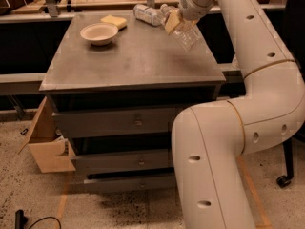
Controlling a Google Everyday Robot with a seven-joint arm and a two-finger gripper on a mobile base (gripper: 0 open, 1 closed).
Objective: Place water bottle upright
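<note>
While over table [128, 61], water bottle [187, 36] in claw [173, 21]

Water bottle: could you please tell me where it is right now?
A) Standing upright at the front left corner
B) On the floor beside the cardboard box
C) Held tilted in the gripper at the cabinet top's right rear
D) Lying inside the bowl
C: the water bottle sits tilted in the gripper, which is shut on it at the right rear part of the cabinet top.

no legible text, end effector [174, 23] gripping water bottle [188, 36]
</note>
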